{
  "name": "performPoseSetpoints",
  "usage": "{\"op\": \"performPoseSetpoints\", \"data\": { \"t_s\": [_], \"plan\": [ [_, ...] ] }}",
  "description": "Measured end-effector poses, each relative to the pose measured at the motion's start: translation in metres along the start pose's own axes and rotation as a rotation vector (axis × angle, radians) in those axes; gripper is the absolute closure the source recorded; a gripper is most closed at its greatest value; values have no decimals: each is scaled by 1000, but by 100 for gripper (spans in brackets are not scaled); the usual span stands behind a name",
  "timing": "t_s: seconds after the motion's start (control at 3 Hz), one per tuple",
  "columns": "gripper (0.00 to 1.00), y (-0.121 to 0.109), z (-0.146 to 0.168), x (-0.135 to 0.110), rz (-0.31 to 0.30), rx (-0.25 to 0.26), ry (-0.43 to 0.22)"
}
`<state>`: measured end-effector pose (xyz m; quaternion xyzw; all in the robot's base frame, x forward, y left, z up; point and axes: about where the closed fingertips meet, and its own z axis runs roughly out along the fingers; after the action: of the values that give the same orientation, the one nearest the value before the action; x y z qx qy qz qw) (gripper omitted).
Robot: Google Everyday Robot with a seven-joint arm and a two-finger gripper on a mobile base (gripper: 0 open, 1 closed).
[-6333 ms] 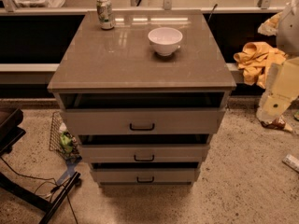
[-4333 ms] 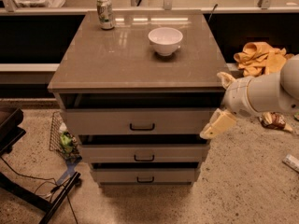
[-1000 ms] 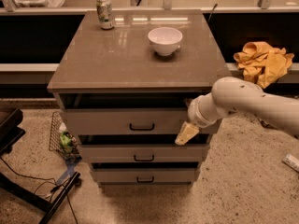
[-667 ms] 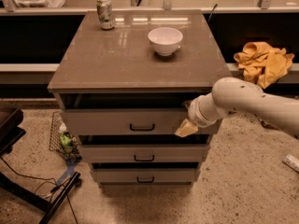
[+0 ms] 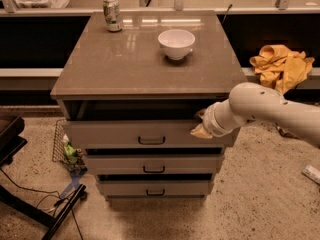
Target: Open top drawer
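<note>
The top drawer (image 5: 110,134) is the widest of three grey-taupe drawers in the cabinet, with a small black bar handle (image 5: 151,141). It stands pulled out a little, and a dark gap shows above its front. My gripper (image 5: 201,129) comes in from the right on a white arm (image 5: 260,106) and sits at the right end of the top drawer's upper edge, well right of the handle. Its tip overlaps the drawer front.
A white bowl (image 5: 176,43) and a drink can (image 5: 112,13) stand on the cabinet top (image 5: 125,64). Two narrower drawers (image 5: 120,164) sit below. A yellow cloth (image 5: 280,66) lies at the right. A wire basket (image 5: 67,149) and a black stand (image 5: 30,204) are at the left.
My arm came in from the right and moved mostly down, to the right side of the cabinet. The gripper came down to the top drawer's upper edge.
</note>
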<state>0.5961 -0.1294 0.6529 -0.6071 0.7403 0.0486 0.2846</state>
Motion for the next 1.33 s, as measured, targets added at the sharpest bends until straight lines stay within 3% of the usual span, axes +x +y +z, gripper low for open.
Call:
{"op": "performPoseSetpoints", "data": {
  "t_s": [0.33,0.67,1.33],
  "plan": [
    [100,-1,-4,-2,0,0,0],
    [100,12,-25,4,32,11,5],
    [100,12,-21,2,27,-8,5]
  ]
}}
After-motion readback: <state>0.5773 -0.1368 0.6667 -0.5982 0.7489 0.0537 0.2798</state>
